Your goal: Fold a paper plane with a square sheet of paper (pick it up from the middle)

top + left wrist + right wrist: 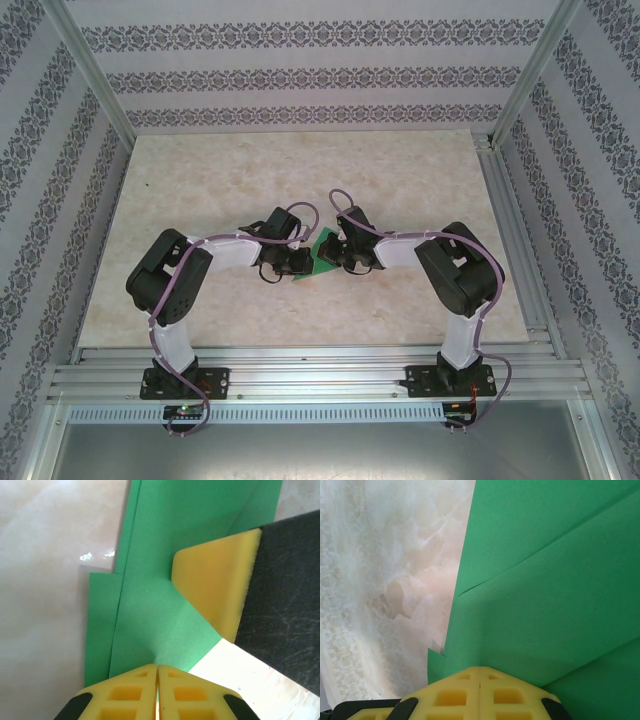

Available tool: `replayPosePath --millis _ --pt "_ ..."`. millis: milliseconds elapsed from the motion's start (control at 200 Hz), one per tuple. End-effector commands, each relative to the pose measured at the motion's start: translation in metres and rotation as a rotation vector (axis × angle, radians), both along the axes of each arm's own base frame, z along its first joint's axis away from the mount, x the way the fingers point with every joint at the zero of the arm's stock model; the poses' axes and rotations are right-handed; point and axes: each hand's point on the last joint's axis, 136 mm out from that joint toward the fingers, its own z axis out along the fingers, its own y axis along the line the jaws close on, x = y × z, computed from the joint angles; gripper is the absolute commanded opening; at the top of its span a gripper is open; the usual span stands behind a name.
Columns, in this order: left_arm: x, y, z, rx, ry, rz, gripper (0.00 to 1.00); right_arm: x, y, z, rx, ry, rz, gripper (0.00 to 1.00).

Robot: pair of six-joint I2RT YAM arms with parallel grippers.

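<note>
**Pinching a folded green sheet from both sides**

Near the middle of the marble-patterned table [300, 170], the left gripper [288, 262] and the right gripper [342, 262] faced each other closely, with the green paper sheet [322, 250] between them. The sheet was already folded, showing creases and layered flaps. In the left wrist view, the left gripper's yellow fingers [130, 695] were pressed together on one edge of the sheet, and a yellow pad [215, 590] of the right gripper touched the same sheet. In the right wrist view, the right gripper's fingers [450, 697] were also clenched on the paper's edge.
</note>
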Motion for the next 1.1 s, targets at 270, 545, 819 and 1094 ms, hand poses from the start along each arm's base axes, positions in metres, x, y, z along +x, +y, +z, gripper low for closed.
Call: replayPosePath --millis 270,545,819,1094 --pt "-0.006 0.018 -0.008 0.109 -0.007 -0.014 0.10 -0.030 -0.041 -0.063 -0.218 0.178 -0.043 0.02" --pt "-0.016 0.022 -0.008 0.077 0.022 -0.024 0.09 -0.033 -0.045 -0.067 -0.255 0.191 -0.039 0.02" --pt "-0.021 0.040 -0.007 0.131 0.012 -0.017 0.10 -0.034 -0.047 -0.069 -0.266 0.198 -0.038 0.02" --pt "-0.024 0.058 -0.017 0.197 0.025 0.009 0.10 -0.034 -0.048 -0.070 -0.277 0.200 -0.038 0.02"
